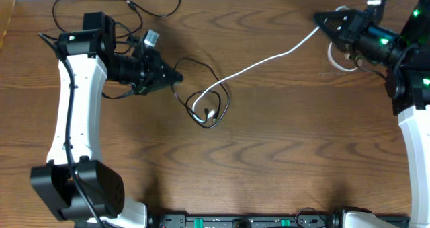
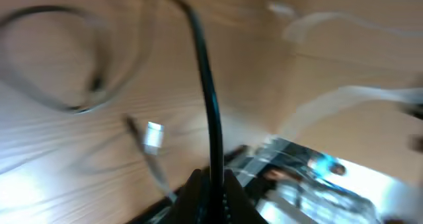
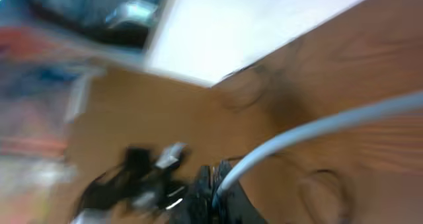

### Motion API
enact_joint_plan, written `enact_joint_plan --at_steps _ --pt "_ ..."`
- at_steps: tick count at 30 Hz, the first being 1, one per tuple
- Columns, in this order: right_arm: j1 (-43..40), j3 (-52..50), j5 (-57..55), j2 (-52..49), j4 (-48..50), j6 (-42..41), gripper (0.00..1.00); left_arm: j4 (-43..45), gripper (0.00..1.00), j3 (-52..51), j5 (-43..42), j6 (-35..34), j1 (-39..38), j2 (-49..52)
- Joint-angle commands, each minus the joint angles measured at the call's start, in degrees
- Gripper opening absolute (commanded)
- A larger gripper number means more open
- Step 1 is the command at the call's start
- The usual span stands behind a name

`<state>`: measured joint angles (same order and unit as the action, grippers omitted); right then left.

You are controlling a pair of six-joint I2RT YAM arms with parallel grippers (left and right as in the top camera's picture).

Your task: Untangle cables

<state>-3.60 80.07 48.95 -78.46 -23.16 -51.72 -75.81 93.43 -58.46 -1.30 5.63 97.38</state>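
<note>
1. Between the two arms, left of the tabletop's (image 1: 282,154) centre, lies the tangle (image 1: 208,110): a small knot of white and black loops with a plug end inside it.
2. The white cable (image 1: 269,56) runs taut-looking from that knot up and to the right, straight into the right gripper (image 1: 320,17), which is clenched on it (the right wrist view shows the cord leaving the closed fingertips).
3. The left gripper (image 1: 176,77) sits just beside the knot, on its left, clamped on a black cable (image 1: 201,68) that arcs over into the loops; the left wrist view, though blurred, shows the cord pinched between the fingertips.
4. The relation that matters: the knot lies close to the left gripper and well apart from the right one, and the white cable's long axis points diagonally toward the far right corner. Pulling along that line, away from the left gripper, would likely draw the white loop out.
5. Another black cable (image 1: 158,14) lies apart, along the far edge behind the left arm.
</note>
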Motion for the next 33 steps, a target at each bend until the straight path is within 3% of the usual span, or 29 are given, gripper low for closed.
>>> enact_joint_plan --at_steps 1,4,9,14,18,25,30,33 --pt "-1.4 0.28 -16.76 0.76 -6.21 10.21 0.01 0.31 0.07 0.42 -13.09 4.15 2.95 -5.62" --pt "-2.69 0.28 -21.44 0.76 -10.69 14.19 0.01 0.83 0.08 0.44 -11.93 3.72 8.04 -8.07" --pt "-5.97 0.28 -22.05 0.76 -13.9 16.72 0.01 0.13 0.07 0.44 2.78 -2.56 20.76 -9.64" --pt "-9.44 0.28 -24.02 0.76 -14.47 17.03 0.01 0.02 0.07 0.44 5.9 -4.72 28.52 -9.51" --pt "-13.29 0.28 -29.14 0.76 -17.7 17.4 0.01 -0.02 0.07 0.44 11.34 -10.27 33.4 -9.51" --pt "-17.18 0.28 -27.91 0.76 -19.02 19.02 0.01 -0.07 0.07 0.44 10.84 -12.55 35.12 -9.4" --pt "-14.08 0.28 -16.37 0.17 -17.53 19.93 0.01 -0.22 0.07 0.44 -1.05 -8.76 28.3 -9.42" --pt "-10.45 0.28 -12.07 -0.22 -16.94 21.92 0.08 1.18 0.07 0.44 -10.08 -8.94 23.65 -9.42"
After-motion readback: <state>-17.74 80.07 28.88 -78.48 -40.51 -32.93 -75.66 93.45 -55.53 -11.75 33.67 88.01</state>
